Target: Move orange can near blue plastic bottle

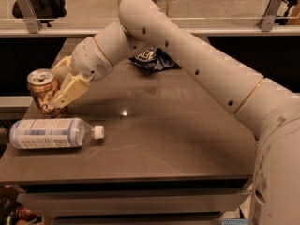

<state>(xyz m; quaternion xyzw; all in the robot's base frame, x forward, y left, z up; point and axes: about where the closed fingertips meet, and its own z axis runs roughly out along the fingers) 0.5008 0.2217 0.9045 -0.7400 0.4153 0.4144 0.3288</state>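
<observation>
risk sits at the table [178,130] edge: the gripper [52,92], closed around the orange can [39,84] just behind the lying blue plastic bottle [49,133], could tip it overboard or nudge the bottle rolling on release.

Office: desk chairs [41,1]; claw [50,93] at orange can [40,84]

High close view down over table [164,125], hand [50,103] around orange can [41,89], left
</observation>
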